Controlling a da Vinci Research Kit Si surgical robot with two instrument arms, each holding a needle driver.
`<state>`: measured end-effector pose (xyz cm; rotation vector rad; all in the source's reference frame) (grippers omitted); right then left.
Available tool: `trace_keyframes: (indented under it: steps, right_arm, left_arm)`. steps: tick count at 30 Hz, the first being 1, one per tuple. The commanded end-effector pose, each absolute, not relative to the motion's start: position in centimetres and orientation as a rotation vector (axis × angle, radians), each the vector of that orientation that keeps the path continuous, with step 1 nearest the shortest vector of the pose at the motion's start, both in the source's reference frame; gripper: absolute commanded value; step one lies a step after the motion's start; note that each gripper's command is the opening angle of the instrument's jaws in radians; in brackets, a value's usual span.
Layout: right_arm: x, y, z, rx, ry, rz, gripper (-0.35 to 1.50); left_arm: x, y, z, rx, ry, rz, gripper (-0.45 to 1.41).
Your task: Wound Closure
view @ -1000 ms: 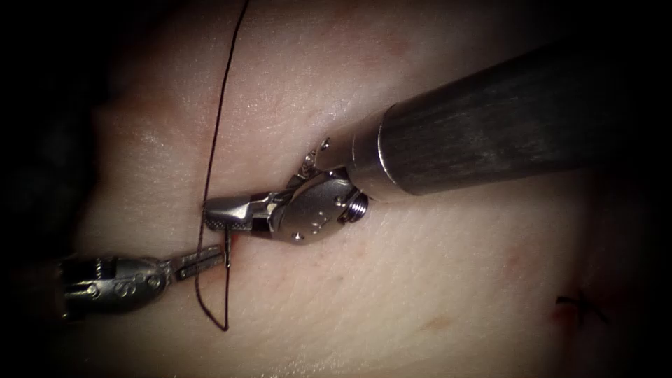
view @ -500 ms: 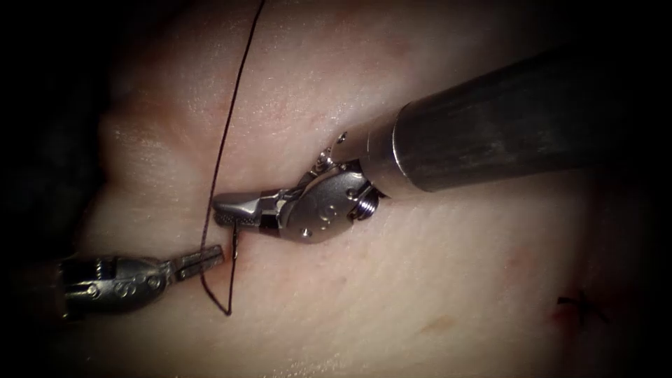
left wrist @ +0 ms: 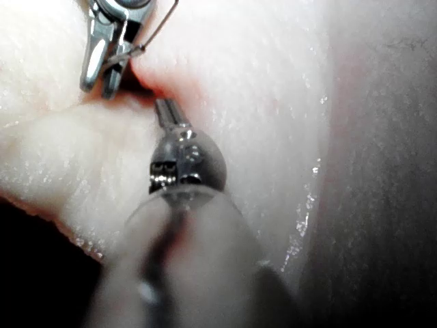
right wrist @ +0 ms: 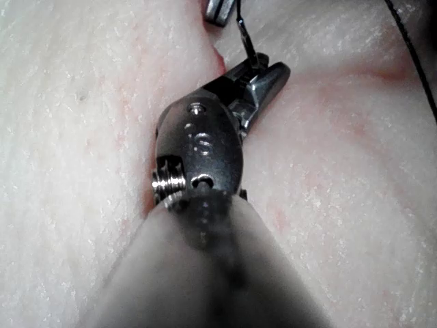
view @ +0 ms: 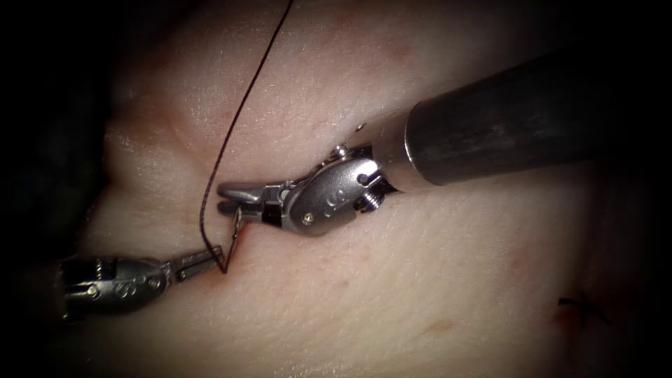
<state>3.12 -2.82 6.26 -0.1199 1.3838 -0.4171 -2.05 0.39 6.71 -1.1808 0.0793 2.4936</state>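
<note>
Right hand (view: 234, 199), entering from the right of the endoscope frame, sits just left of centre with its jaws parted at the needle (view: 236, 225). The jaws look to sit near one end of the curve, but how far along I cannot tell. Only a short stretch of needle shows, slanting down and to the left from the jaws toward the cut (view: 222, 269). Its lower end is free above the tissue (view: 420, 294) at a red-stained spot and runs on into the thread.

Left hand (view: 206, 260) lies in the lower left of the endoscope frame, tip pointing right, just beside that same spot. Whether its jaws are released or clenched, and whether they pinch tissue or thread, I cannot tell.

Thread (view: 231, 133) runs from the top edge down in a long dark arc, passes left of the right hand and turns back in a free-hanging V up to the needle.

Key relation: the needle's long axis runs from the right hand down-left to the left hand's tip. The right hand is at it; the left hand is nearer the free, thread-side end.

An old stitch (view: 581, 306) sits at lower right, well apart.

Red fluid (left wrist: 160, 89) stains the cut in the left wrist view.
</note>
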Motion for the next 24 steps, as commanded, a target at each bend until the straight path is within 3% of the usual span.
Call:
trace_keyframes:
  steps: [1, 10, 24]
  right_arm:
    - [3.17, -2.92, 6.33, -0.109, 1.384, -0.408, -0.35]
    - [3.19, -2.92, 6.35, -0.049, 1.359, -0.362, -0.35]
    - [3.38, -2.26, 5.58, -0.272, 1.506, -0.364, -0.35]
  left_arm:
    - [-2.12, 0.32, 6.78, -1.183, 0.074, 2.492, -0.45]
    - [-2.12, 0.32, 6.78, -1.183, 0.075, 2.493, -0.45]
    - [-1.94, 0.79, 6.56, -1.163, 0.128, 2.430, -0.45]
